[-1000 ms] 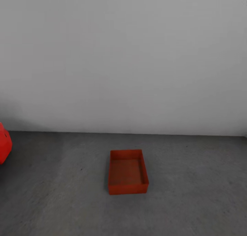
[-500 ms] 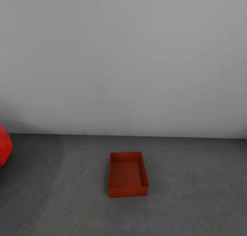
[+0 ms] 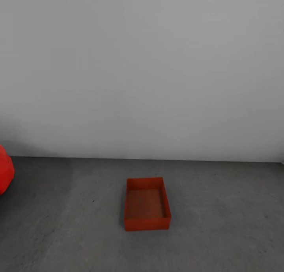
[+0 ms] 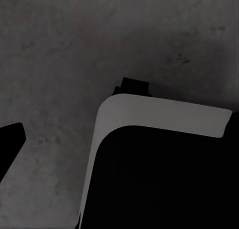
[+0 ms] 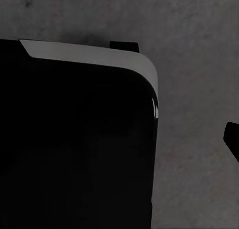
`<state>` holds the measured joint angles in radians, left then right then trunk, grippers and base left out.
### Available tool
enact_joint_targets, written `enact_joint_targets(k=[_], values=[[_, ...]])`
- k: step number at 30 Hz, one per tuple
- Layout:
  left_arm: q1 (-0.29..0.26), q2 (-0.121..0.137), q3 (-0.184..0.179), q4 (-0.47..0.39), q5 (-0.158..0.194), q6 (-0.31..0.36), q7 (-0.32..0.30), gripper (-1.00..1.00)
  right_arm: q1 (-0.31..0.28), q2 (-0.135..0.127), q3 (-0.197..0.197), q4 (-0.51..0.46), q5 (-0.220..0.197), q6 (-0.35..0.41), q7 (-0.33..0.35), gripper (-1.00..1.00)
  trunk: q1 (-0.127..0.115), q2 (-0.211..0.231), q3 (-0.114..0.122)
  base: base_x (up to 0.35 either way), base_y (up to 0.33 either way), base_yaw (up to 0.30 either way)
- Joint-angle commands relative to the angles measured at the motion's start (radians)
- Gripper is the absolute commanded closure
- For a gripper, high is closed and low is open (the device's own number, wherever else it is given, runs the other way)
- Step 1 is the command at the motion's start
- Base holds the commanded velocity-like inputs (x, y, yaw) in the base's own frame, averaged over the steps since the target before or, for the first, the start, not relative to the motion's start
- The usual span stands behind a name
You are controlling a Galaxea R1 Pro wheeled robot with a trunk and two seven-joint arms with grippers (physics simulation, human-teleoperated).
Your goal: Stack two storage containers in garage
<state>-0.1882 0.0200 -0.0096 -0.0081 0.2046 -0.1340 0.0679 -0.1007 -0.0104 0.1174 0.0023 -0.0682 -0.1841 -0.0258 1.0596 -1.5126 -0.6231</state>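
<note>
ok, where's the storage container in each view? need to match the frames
Head view: storage container sits lower centre on the grey concrete floor, a red car at the left edge.
Left wrist view: not in it.
Right wrist view: not in it.
Shared landmark: the speckled concrete floor.

- One storage container (image 3: 147, 204) sits alone mid-floor, open top unobstructed.
- Bare concrete floor (image 3: 221, 224) lies on all its sides.
- A pale wall (image 3: 142, 66) closes the far side.
- A red car (image 3: 4, 173) edges in far left, well apart.
</note>
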Motion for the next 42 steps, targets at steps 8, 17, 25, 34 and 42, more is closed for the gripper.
enact_joint_targets(k=[8,17,25,34,42], values=[[-0.001,0.000,-0.003,0.000,0.004,-0.004,0.001,-1.00,0.000,-0.003,0.008,0.001,-0.007,-0.003,-0.002,-1.00,0.000,0.000,0.012,0.000,0.000,0.000],[-0.001,0.001,-0.006,0.000,0.001,-0.004,0.001,-1.00,0.000,-0.002,0.008,0.002,-0.007,-0.003,-0.002,-1.00,0.000,0.000,0.027,0.000,0.000,0.000],[-0.001,0.001,-0.005,0.000,0.001,-0.003,0.001,-1.00,0.000,-0.002,0.008,0.001,-0.007,-0.003,-0.003,-1.00,0.000,0.000,0.040,0.000,0.000,0.000],[-0.001,-0.003,0.003,0.002,0.006,-0.004,0.001,-1.00,0.000,-0.002,0.008,0.001,-0.007,-0.003,-0.003,-1.00,0.000,0.000,0.054,0.000,0.000,0.000],[-0.001,-0.004,0.007,0.002,0.009,-0.004,0.001,-1.00,0.000,-0.001,0.008,0.003,-0.007,-0.004,-0.002,-1.00,0.000,0.000,0.067,0.000,0.000,0.000]])
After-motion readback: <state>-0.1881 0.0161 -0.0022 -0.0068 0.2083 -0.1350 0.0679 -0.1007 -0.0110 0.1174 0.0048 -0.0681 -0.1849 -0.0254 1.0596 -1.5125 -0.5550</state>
